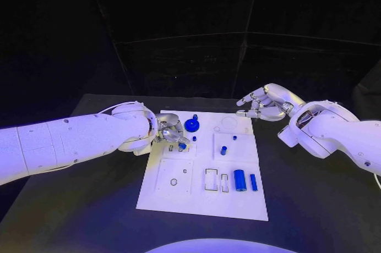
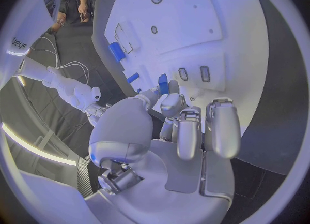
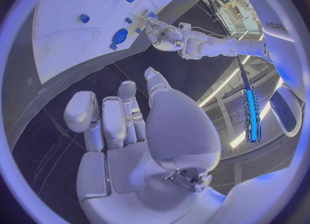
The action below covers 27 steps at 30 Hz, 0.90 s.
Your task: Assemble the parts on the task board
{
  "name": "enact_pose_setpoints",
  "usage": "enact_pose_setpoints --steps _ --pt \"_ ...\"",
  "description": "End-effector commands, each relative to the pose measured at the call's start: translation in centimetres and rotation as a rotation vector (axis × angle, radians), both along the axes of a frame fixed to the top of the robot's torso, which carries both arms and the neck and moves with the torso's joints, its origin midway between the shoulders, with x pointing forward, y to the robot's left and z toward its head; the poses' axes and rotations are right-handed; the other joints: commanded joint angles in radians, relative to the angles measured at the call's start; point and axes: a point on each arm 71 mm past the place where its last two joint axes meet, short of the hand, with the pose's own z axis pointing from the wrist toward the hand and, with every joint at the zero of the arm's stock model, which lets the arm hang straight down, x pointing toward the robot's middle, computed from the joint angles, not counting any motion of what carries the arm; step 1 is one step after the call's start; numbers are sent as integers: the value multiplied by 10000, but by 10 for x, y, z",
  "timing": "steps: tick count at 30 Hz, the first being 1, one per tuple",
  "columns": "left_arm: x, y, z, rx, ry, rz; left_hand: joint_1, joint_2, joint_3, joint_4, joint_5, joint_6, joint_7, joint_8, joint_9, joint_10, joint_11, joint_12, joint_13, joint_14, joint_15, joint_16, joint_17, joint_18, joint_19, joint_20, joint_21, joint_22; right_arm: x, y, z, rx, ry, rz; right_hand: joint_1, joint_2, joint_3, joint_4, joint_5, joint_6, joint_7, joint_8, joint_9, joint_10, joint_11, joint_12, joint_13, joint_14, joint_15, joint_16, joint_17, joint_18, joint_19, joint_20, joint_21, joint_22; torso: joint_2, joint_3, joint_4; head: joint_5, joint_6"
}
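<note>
The left hand (image 2: 169,111) pinches a small blue part (image 2: 163,84) between fingertips, poised over the task board (image 1: 242,201) near its 10 o'clock edge, probably to seat it in a slot. Other blue parts (image 1: 239,180) lie toward 4 o'clock. The right hand (image 1: 262,107), fingers loosely curled and empty, hovers off the board at 1 o'clock.

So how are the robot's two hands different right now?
The left hand hovers over the task board, while the right hand hangs beyond the board's far right corner, above bare table. The left hand pinches a small blue part at its fingertips; the right hand holds nothing, its fingers loosely apart. Both are silver hands on white arms.
</note>
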Motion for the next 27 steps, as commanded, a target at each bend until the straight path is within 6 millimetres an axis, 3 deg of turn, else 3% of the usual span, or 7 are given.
enact_pose_setpoints --steps 1,6,13,27 --pt "0 2 5 -723 -1260 741 -31 -83 1646 -1545 -59 21 -34 64 20 78 -3 62 34 1055 7 33 2634 -188 178 21 30 23 0 0 1 68 -16 105 -9 76 -60 6 12 41 8 52 -2 -43 -14 -28 -9 124 -51 -46 -6 92 -80 -20 -54 -13 -12 17 68 -20 -19" --pt "-5 5 -1 -935 -1829 1072 -33 -114 1687 -1545 -63 32 -40 74 34 100 -9 83 53 1055 2 33 2634 -195 192 17 54 62 0 -1 1 73 -24 83 -35 80 -87 22 -14 39 8 54 -3 -43 -13 -30 -20 126 -51 -54 -6 93 -81 -20 -63 -23 -26 39 138 -59 -19" --pt "-9 8 -12 -774 -2581 1206 -38 -175 1738 -1541 -70 52 -51 86 54 137 -19 122 91 1055 -6 33 2634 -206 214 9 91 122 0 -3 1 87 -70 51 -47 84 -99 31 -29 38 9 55 -4 -46 -13 -38 -31 125 -50 -65 -17 94 -85 -20 -70 -35 -48 47 187 -74 -49" --pt "-14 5 -24 -26 -2520 527 -24 -202 1779 -1546 -71 54 -57 86 62 136 -25 111 73 1055 -12 33 2634 -198 204 5 69 83 1 -3 1 92 -87 60 -62 89 -113 42 -45 36 9 55 -5 -47 -11 -38 -37 126 -50 -68 -17 96 -87 -20 -77 -45 -27 47 173 -59 -63"
